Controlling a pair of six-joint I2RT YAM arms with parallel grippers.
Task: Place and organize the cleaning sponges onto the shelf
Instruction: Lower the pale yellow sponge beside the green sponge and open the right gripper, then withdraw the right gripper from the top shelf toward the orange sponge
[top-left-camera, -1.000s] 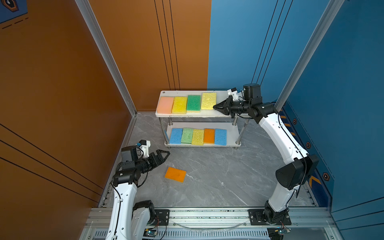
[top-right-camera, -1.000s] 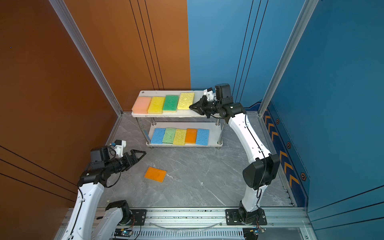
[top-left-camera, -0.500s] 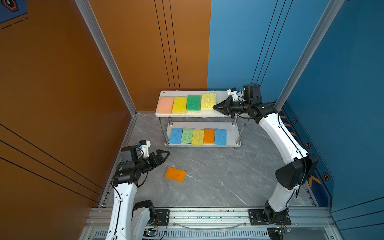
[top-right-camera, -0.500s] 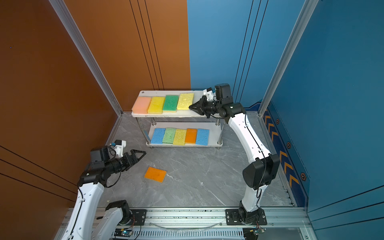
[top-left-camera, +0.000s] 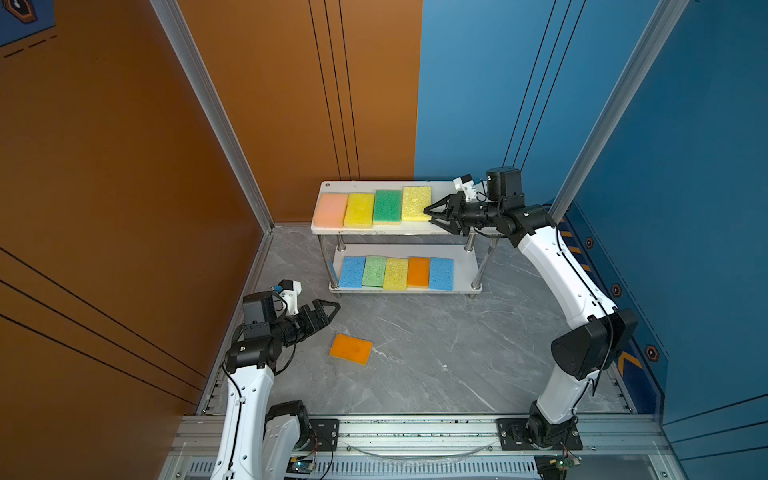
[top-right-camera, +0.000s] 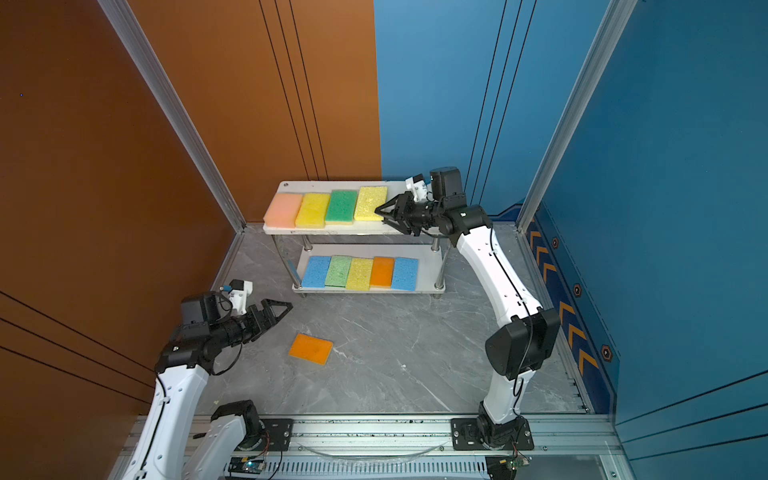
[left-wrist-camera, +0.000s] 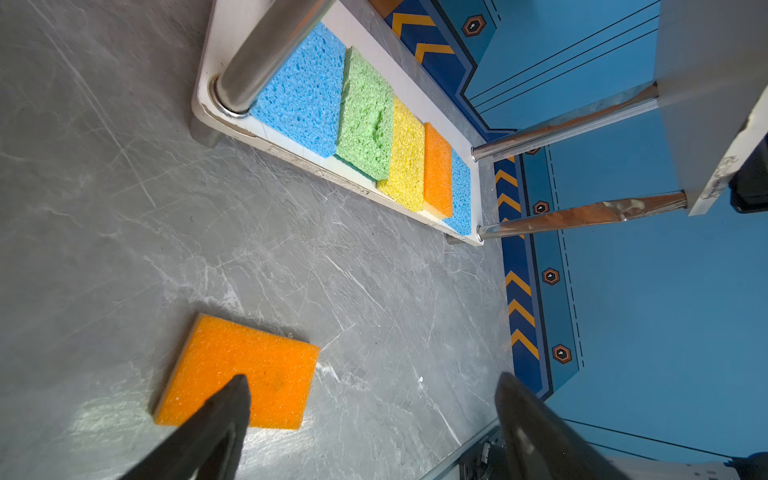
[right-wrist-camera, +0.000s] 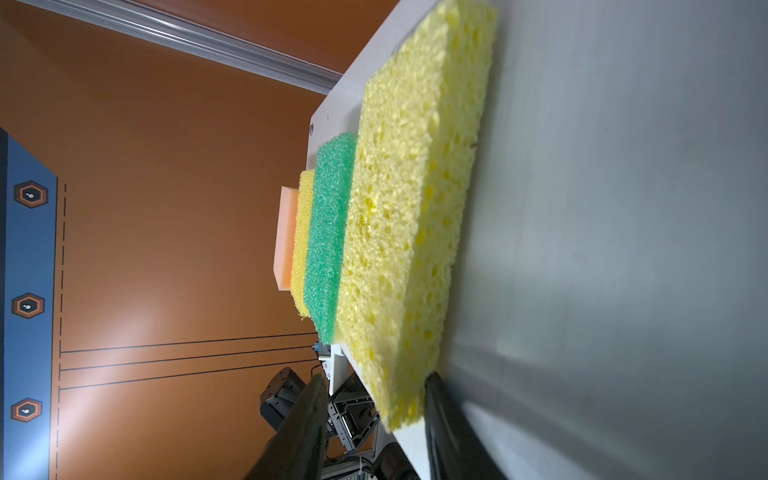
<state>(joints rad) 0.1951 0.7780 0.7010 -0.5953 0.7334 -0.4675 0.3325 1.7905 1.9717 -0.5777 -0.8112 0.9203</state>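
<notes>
Right gripper (top-left-camera: 428, 216): jaws parted, straddling the front right corner of the pale yellow porous rectangular sponge (top-left-camera: 416, 203), apparently not clamping it. That sponge lies flat on the top board of the white two-tier shelf (top-left-camera: 365, 185), fourth in the row, beside the dark green sponge (top-left-camera: 387, 205).

Recommendation: withdraw toward the board's right edge with the jaws wide, to avoid dragging the sponge.

Left gripper (top-left-camera: 332, 311): spread, empty, near the orange rectangular sponge (top-left-camera: 351, 349) on the grey marbled floor (top-left-camera: 436, 340).

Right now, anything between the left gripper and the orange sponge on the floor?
Nothing. Both top views show only bare grey floor between the open left gripper and the orange sponge, which it is not touching.
</notes>
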